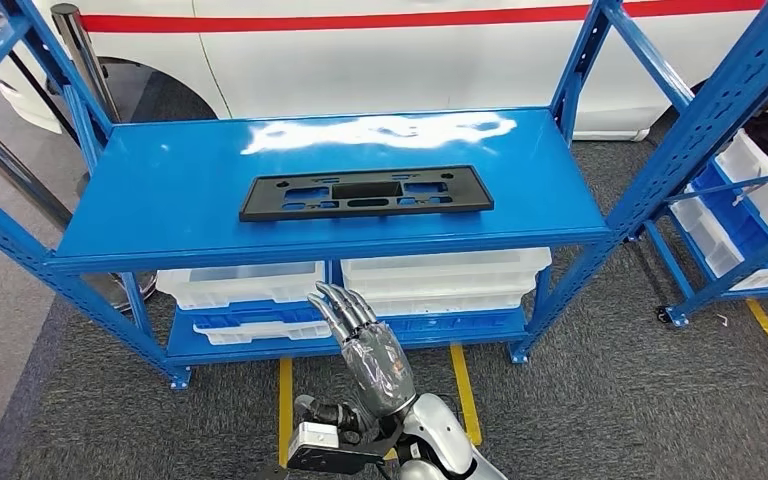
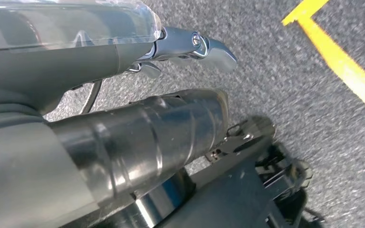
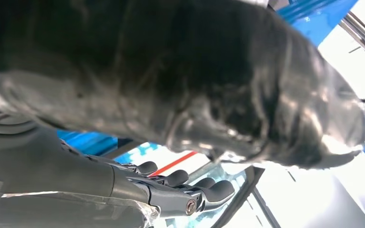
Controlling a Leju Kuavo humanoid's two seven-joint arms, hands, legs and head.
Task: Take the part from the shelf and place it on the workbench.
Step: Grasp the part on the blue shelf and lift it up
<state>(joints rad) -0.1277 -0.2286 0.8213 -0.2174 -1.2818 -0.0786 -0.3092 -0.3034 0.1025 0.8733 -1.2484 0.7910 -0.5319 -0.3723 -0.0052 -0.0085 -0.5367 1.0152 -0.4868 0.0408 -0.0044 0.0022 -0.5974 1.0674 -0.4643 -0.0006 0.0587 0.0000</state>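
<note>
Right hand: grey-covered, many-fingered, on a silver arm rising from the lower edge of the head view. Fingers extended and lying close side by side, pointing up toward the shelf front; nothing between them, empty. In the right wrist view the same hand shows its dark fingers stretched out beneath the thick grey thumb, clear of any object.

Left hand: seen in the left wrist view above grey carpet, metal fingertips extended under a clear cover, nothing held. Whether the fingers are spread or drawn together cannot be told from that angle.

Flat black plastic panel: long rectangular part with several cut-out openings, lying flat on the top deck of the shelf, near its middle, long side parallel to the front edge. It sits beyond and above the right hand, well apart from it; the deck's front lip lies between the fingertips and the part.

Blue steel shelving unit: two decks, perforated uprights. White plastic bins stand on the lower deck, directly behind the raised right hand.

Second blue rack: to the right, holding further white trays.

Grey carpet floor: with yellow tape lines.

White vehicle body with red stripe: behind the shelf.
</note>
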